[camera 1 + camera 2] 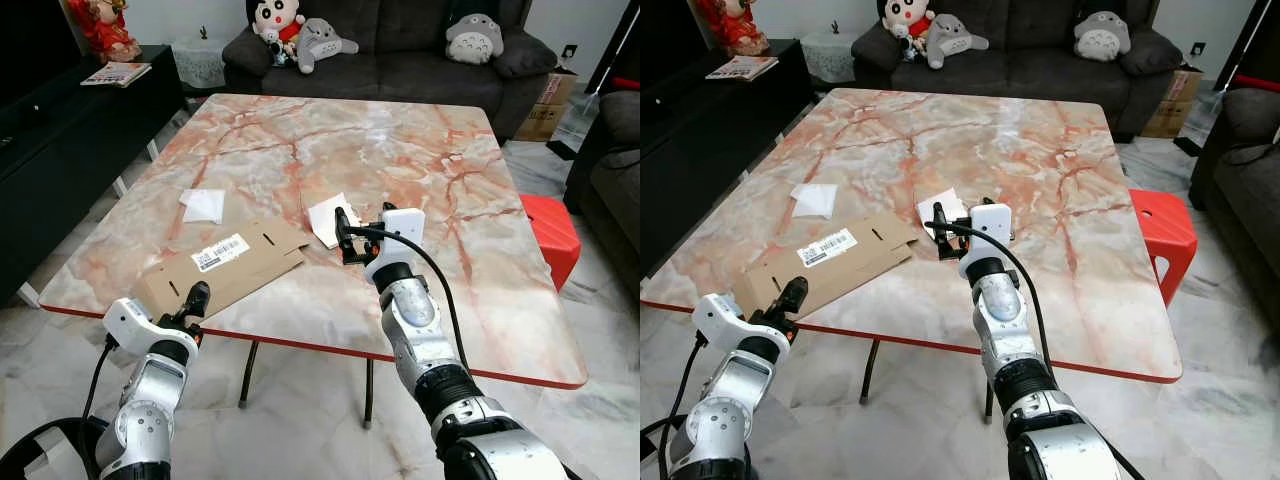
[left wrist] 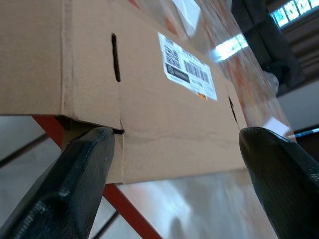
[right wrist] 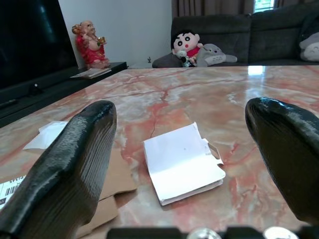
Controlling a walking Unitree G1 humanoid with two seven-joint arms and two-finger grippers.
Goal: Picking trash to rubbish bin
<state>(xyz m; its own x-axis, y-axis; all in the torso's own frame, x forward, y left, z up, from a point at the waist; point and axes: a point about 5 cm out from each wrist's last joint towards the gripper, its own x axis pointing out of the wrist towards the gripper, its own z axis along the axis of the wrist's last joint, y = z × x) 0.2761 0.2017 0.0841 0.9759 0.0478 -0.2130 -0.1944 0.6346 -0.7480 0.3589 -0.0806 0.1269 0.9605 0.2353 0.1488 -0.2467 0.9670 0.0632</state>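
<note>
A flattened cardboard box (image 1: 222, 268) with a barcode label lies at the near left edge of the marble table (image 1: 400, 160), overhanging it slightly. My left gripper (image 1: 196, 300) is open at that overhanging edge, its fingers (image 2: 79, 179) astride the cardboard (image 2: 164, 124). A torn white paper (image 1: 328, 218) lies mid-table; my right gripper (image 1: 348, 236) hovers open just in front of it, with the paper (image 3: 182, 169) between the fingers' line of sight. Another white paper (image 1: 204, 204) lies to the left.
A red stool (image 1: 548, 236) stands right of the table. A dark sofa (image 1: 400, 50) with plush toys is behind, a black cabinet (image 1: 60, 130) on the left, and a dark armchair (image 1: 612, 150) at the right. A black round rim (image 1: 40, 450) shows bottom left.
</note>
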